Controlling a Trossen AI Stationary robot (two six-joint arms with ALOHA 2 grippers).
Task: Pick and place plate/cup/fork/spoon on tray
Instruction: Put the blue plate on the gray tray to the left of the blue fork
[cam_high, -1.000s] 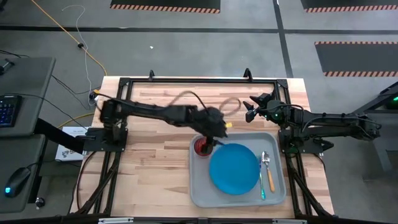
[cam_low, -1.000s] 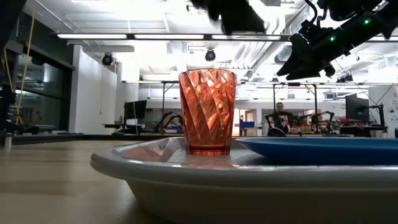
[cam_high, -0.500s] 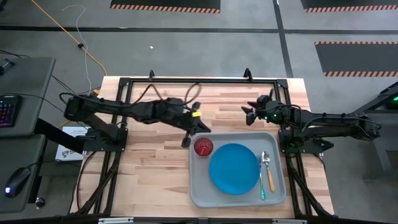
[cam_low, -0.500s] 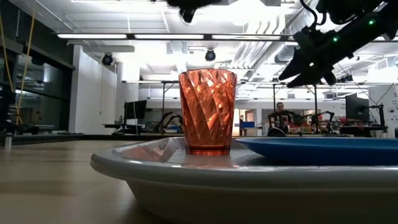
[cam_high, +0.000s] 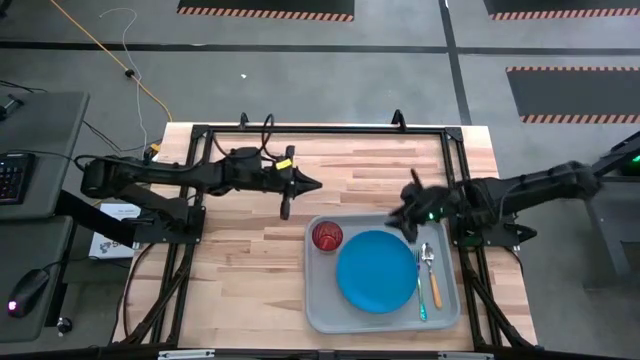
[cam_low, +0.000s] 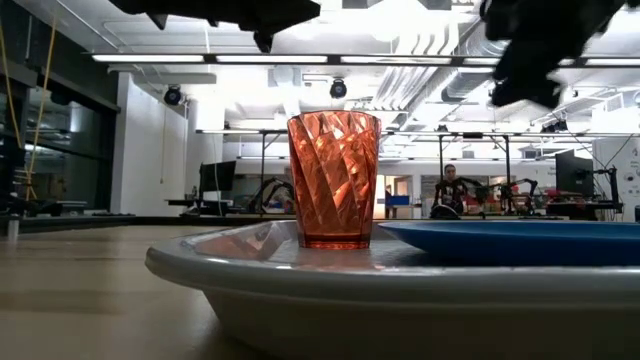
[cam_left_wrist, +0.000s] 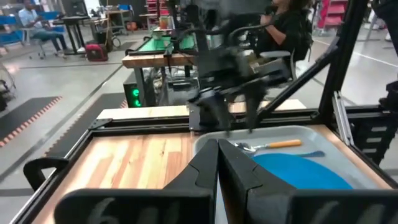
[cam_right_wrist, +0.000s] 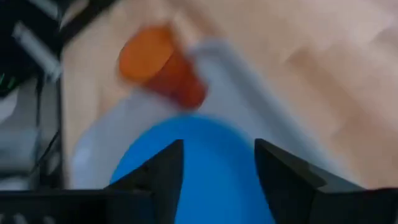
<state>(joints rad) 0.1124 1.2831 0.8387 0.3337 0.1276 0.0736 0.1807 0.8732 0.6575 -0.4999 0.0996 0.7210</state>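
Observation:
The light-grey tray (cam_high: 318, 308) lies on the table's near right. On it stand the red-orange cup (cam_high: 327, 236) at its far left corner and the blue plate (cam_high: 376, 271) in the middle. The spoon (cam_high: 431, 272) and the fork (cam_high: 421, 296) lie along its right side. My left gripper (cam_high: 314, 184) is shut and empty, in the air beyond the tray's far left corner. My right gripper (cam_high: 402, 218) is open over the plate's far edge (cam_right_wrist: 205, 155), touching nothing. The cup (cam_right_wrist: 165, 65) shows beyond its fingers.
A black metal frame (cam_high: 320, 130) runs around the table's far and side edges. Bare wood lies left of the tray (cam_high: 240, 260). In the low view the cup (cam_low: 333, 180) stands upright on the tray, and people sit at benches far behind.
My left gripper has drawn back from above the cup toward the table's left and far edges. My right gripper has swung from the far right toward the near edge, tipping over the plate's far edge. The cup has stayed upright on the tray.

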